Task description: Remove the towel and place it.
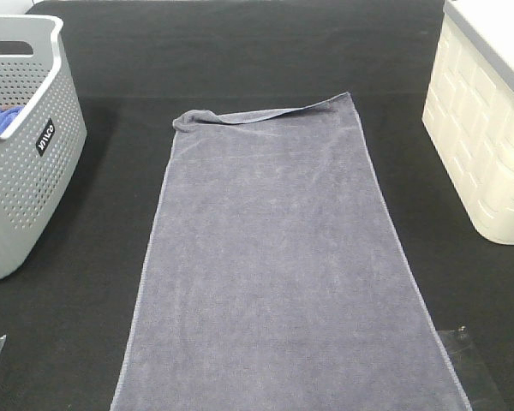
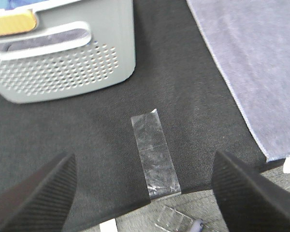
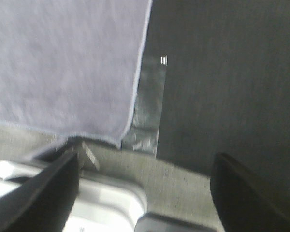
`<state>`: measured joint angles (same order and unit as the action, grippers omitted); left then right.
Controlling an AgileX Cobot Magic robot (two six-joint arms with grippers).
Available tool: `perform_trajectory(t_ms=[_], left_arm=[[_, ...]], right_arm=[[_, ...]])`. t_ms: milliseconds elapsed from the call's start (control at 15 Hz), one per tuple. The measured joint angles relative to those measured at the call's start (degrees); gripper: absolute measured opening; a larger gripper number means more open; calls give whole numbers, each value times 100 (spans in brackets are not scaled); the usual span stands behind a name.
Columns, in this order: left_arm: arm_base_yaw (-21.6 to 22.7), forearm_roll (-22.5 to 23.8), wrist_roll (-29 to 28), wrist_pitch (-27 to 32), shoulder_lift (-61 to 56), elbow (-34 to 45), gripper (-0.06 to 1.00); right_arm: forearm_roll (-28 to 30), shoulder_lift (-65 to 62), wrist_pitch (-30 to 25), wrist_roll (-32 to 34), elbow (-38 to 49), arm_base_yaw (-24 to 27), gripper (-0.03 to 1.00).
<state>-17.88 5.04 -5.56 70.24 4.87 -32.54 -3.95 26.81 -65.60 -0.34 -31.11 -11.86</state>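
Note:
The grey-lavender towel (image 1: 283,265) lies spread flat down the middle of the black table, its far left corner folded over. Neither arm shows in the exterior high view. My left gripper (image 2: 145,198) is open over the black mat near the table's front edge, nothing between its fingers (image 2: 43,193); the towel's edge (image 2: 261,67) lies off to one side. My right gripper (image 3: 145,193) is open too, hovering at the front edge beside the towel's near corner (image 3: 63,67), holding nothing.
A grey perforated basket (image 1: 21,145) with a bright blue cloth (image 1: 0,116) inside stands at the left. A cream bin (image 1: 488,128) stands at the right. Clear tape strips (image 2: 154,154) (image 3: 147,111) mark the mat near the front.

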Motion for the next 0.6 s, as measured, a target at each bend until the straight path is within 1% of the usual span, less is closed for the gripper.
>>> perform_trajectory(t_ms=[133, 267, 333, 467, 600], left_arm=[[0, -172, 464, -97, -74, 29, 74], [0, -390, 911, -470, -74, 109, 74], [0, -504, 1123, -779, -74, 223, 74], [0, -607, 1272, -922, -74, 327, 74], [0, -636, 1283, -974, -74, 321, 74]], right_arm=[[0, -693, 52, -201, 6, 0, 72], [-11, -1324, 321, -464, 143, 0, 72], [-40, -1684, 424, -533, 212, 0, 72], [-40, -1942, 441, -544, 212, 0, 72], [-40, -1971, 441, -544, 212, 0, 72]])
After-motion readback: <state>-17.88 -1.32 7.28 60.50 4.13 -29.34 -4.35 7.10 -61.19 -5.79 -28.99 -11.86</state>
